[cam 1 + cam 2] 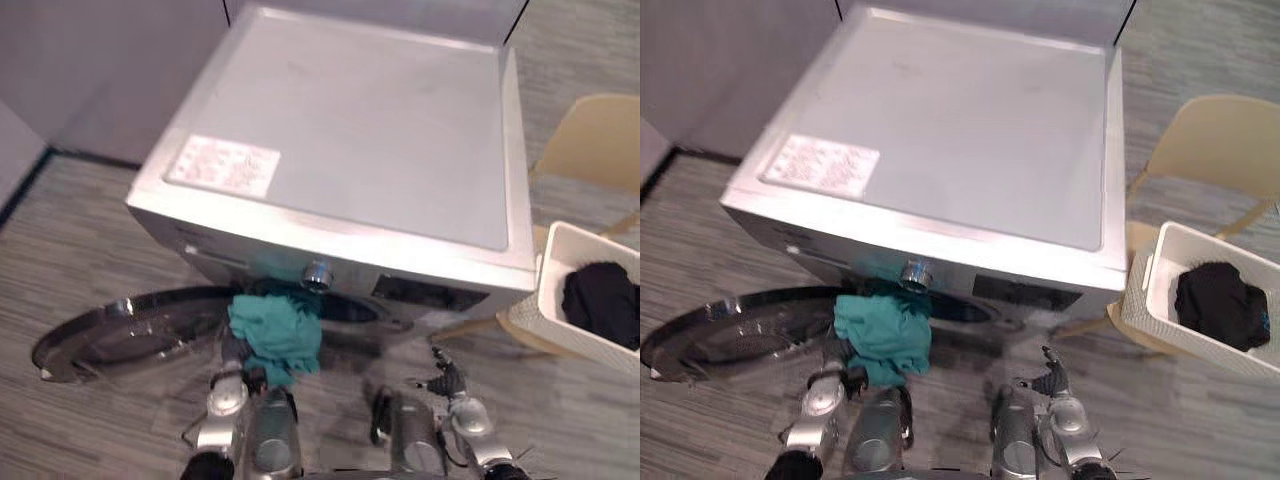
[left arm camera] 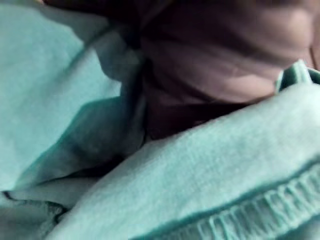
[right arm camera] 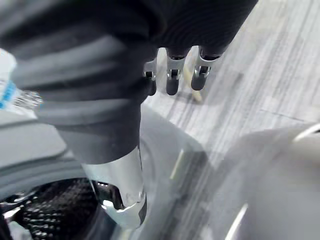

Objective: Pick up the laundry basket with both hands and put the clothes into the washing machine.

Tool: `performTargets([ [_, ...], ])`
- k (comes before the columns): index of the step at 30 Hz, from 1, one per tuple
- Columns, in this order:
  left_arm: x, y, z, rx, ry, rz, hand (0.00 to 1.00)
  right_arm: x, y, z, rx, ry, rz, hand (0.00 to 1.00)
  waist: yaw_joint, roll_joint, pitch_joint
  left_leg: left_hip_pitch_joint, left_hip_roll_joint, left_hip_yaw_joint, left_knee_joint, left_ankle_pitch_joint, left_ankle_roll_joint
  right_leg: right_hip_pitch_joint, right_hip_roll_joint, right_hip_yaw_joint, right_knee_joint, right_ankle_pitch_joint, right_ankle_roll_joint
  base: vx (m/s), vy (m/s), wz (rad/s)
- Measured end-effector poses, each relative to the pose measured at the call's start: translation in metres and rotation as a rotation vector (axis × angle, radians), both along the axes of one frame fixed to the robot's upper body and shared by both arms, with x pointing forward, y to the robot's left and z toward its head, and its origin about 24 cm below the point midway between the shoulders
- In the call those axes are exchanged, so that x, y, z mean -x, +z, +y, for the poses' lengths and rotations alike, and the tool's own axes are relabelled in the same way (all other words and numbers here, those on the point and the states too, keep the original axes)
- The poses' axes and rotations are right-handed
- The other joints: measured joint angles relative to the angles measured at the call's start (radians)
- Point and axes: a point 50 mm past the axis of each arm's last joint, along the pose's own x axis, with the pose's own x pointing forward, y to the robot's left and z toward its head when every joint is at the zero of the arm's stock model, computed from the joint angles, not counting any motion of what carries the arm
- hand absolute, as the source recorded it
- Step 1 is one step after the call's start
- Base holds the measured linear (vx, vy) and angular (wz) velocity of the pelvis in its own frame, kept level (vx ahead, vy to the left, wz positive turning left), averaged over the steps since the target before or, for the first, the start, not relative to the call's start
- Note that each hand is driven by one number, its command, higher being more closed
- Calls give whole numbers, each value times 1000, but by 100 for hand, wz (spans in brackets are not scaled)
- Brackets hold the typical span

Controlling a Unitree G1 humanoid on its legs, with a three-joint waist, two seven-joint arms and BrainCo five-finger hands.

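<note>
A silver washing machine stands on the grey striped floor, seen from above, with a white label near the front left corner of its lid and a round knob on the front panel. Its round door is swung open to the left, low over the floor. A teal garment hangs bunched at the mouth of the drum, just below the knob, with the robot's left hand at its left edge. In the left wrist view the teal cloth lies right against the camera, a stitched hem running across it and the robot's own dark ribbed hand behind. The hand's fingers are buried in the cloth and clasp it. The right hand hangs in front of the machine, right of the opening and apart from the garment. In the right wrist view its fingers are loosely extended over the floor and its thumb stands apart, with nothing between them, and the dark perforated drum shows beside it. The white laundry basket sits to the right of the machine on the seat of a pale yellow chair, well apart from both hands. A black garment lies heaped inside it.
</note>
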Motion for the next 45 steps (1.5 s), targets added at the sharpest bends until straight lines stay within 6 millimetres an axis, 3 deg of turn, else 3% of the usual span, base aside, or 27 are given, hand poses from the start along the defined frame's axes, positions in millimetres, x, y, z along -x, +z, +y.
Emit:
performTargets([
  [5,-36,32,-11,-3,-17,-122,100,-32,16,2,-7,-7,-74,0,-30,-1,39,-183,16,14,213,-81,29,-210,-27,60,195,-46,15,-167,85,-24],
  [7,-56,55,-22,7,-45,-201,100,-51,31,4,3,-10,-137,0,-35,-8,60,-264,23,11,302,-110,43,-298,-40,79,282,-65,12,-130,47,-9],
  [11,-95,125,-42,16,-78,-436,100,-89,74,18,-21,4,-336,0,-39,-17,105,-492,65,-14,526,-171,63,-530,-41,116,485,-99,8,-180,53,-19],
  [12,-102,152,-47,25,-80,-533,100,-95,90,23,-41,-2,-415,0,-39,-21,114,-572,75,-23,589,-187,63,-614,-40,127,547,-110,0,-187,-13,-16],
  [14,-106,182,-52,34,-81,-635,100,-100,103,28,-64,-12,-480,0,-40,-25,117,-653,86,-34,649,-200,65,-694,-40,132,602,-118,-4,-126,-41,-12],
  [19,-109,298,-70,36,-109,-1004,100,-108,144,29,-115,-48,-670,0,-48,-31,123,-855,99,-80,779,-207,63,-882,-41,141,736,-139,-14,-75,-74,0],
  [26,-98,376,-89,-7,-113,-1200,100,-109,167,30,-143,-52,-791,0,-66,-37,125,-962,104,-118,822,-199,61,-976,-39,127,784,-143,-25,-9,-57,-2],
  [27,-94,389,-89,-25,-109,-1242,0,-109,171,32,-158,-59,-810,0,-71,-50,132,-973,105,-119,828,-199,60,-989,-40,128,795,-145,-29,22,-48,0],
  [28,-89,401,-89,-49,-92,-1288,0,-109,174,33,-163,-59,-824,0,-74,-61,138,-982,105,-121,833,-199,60,-1001,-41,128,805,-148,-34,21,-51,0],
  [33,-88,409,-84,-174,-25,-1324,0,-109,179,31,-167,-50,-855,0,-74,-63,138,-1022,105,-148,856,-195,50,-1023,-44,111,832,-157,-45,4,-50,4],
  [37,-97,409,-77,-367,25,-1298,0,-109,181,31,-177,-44,-873,0,-72,-73,141,-1041,101,-163,856,-186,35,-1035,-52,98,845,-165,-56,-14,-51,9],
  [41,-128,379,-74,-754,-26,-1074,0,-109,181,29,-210,-28,-876,0,-60,-74,141,-1058,100,-182,856,-178,21,-1035,-57,74,853,-175,-68,12,-56,7],
  [45,-139,341,-70,-839,-82,-922,0,-108,180,29,-241,-19,-872,0,-54,-75,142,-1053,98,-186,856,-177,19,-1031,-62,70,862,-181,-71,32,-26,3],
])
